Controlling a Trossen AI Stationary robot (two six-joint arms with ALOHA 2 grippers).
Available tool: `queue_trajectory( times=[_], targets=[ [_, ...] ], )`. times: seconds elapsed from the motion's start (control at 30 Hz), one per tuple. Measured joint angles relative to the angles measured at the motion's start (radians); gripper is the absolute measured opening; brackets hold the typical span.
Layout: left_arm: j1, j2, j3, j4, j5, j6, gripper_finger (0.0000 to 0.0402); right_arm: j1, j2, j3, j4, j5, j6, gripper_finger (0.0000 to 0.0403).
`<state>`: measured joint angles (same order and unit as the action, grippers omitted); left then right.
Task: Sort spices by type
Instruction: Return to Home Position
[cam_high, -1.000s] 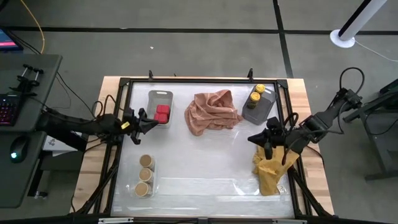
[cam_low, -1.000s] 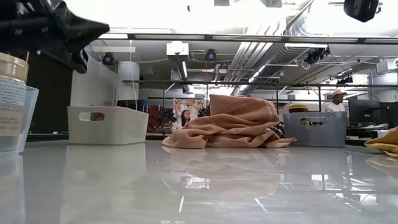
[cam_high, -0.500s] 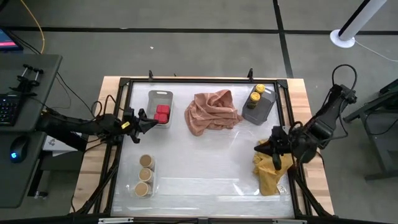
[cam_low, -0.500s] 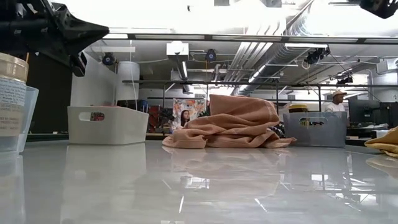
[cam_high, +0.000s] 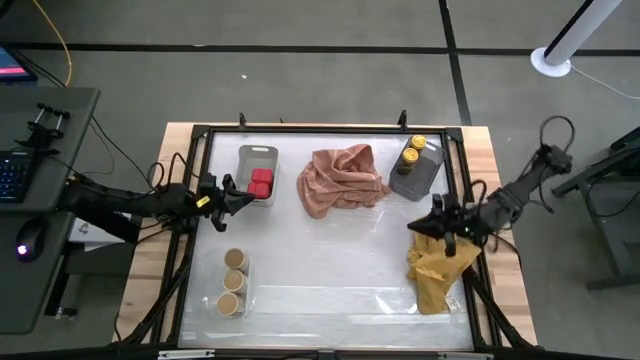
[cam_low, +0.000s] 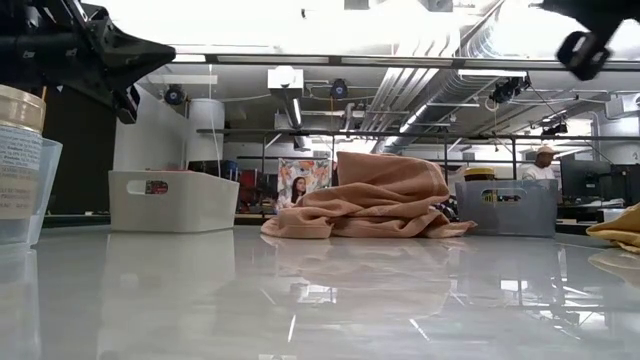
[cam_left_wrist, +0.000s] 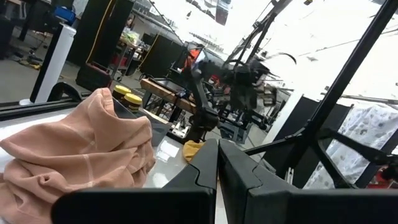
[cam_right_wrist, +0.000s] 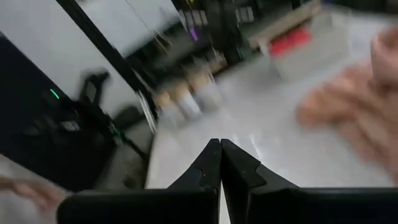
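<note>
Two red boxy spices (cam_high: 261, 181) lie in a white tray (cam_high: 258, 155) at the far left. Three tan-lidded jars (cam_high: 234, 280) stand in a clear tray (cam_high: 246, 297) at the near left. Two yellow-lidded jars (cam_high: 412, 152) stand in a grey tray (cam_high: 425, 175) at the far right. My left gripper (cam_high: 240, 197) is shut and empty, held above the table just left of the white tray. My right gripper (cam_high: 420, 228) is shut and empty, above the far end of the yellow cloth (cam_high: 436, 272).
A crumpled pink cloth (cam_high: 342, 178) lies between the white and grey trays. The yellow cloth lies along the right edge. A black frame (cam_high: 200, 200) rims the table. The middle and near parts of the white table top (cam_high: 330, 260) are bare.
My right arm has drawn back toward the table's right edge. Its gripper has dipped toward the near edge and come back a little, staying over the yellow cloth's far end. The spices and cloths have kept their places.
</note>
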<state>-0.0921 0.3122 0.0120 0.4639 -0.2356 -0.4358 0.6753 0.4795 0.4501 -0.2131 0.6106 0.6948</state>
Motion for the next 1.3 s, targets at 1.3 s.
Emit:
queue_trajectory(
  times=[1.3],
  targets=[
    [0.0,0.0,0.001,-0.004,0.0,0.001,0.0,-0.63,-0.147,-0.44,0.615,-0.638,-0.313,0.0]
  ],
)
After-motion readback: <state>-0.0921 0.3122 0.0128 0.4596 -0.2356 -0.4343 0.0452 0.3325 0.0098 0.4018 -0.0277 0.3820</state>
